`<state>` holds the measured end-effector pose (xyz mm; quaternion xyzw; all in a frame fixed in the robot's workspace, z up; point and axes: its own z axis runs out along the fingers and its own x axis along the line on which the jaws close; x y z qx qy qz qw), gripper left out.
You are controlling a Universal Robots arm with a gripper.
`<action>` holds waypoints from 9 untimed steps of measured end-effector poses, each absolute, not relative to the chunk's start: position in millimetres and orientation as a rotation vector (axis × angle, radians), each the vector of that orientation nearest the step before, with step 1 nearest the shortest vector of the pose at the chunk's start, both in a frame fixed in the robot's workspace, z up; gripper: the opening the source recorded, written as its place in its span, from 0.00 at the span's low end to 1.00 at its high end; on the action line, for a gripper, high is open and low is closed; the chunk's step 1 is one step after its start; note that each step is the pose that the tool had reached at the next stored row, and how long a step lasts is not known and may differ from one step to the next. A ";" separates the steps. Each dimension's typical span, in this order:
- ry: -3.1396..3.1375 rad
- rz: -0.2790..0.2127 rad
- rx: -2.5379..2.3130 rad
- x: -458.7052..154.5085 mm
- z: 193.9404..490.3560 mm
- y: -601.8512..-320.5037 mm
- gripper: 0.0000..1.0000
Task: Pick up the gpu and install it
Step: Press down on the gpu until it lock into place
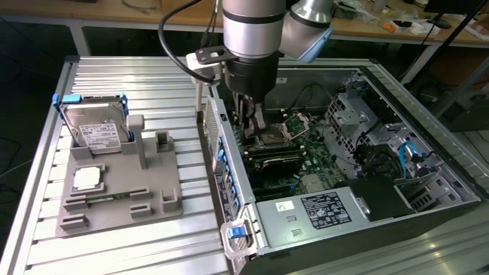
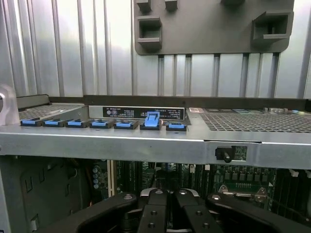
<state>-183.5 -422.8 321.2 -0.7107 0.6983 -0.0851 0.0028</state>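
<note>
Black hand [image 2: 167,213] shut inside the computer case [image 1: 428,172], fingertips hidden, any hold unclear

Silver arm [image 1: 248,28]; black jaws; black cable [image 1: 180,17]

A table [image 1: 114,74] holds a tray [image 1: 114,189] on the exterior view's left and an open computer case [image 1: 428,143] on its right, side by side. On the tray, a hard drive [image 1: 95,129] stands upright at the far end, with a processor chip [image 1: 88,177] lying flat just nearer. Inside the case, the motherboard [image 1: 294,152] lies on the floor, with the power supply [image 1: 317,212] at the near end. The arm [image 1: 248,34] reaches down from above into the far part of the case, its gripper [image 1: 252,117] just over the motherboard.
</note>
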 end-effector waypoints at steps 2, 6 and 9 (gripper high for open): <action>2.189 -0.263 -2.227 -183.5 321.1 -428.0 0.11; 2.188 -0.262 -2.226 -182.3 320.2 -430.4 0.11; 2.191 -0.258 -2.228 -176.9 318.8 -430.8 0.11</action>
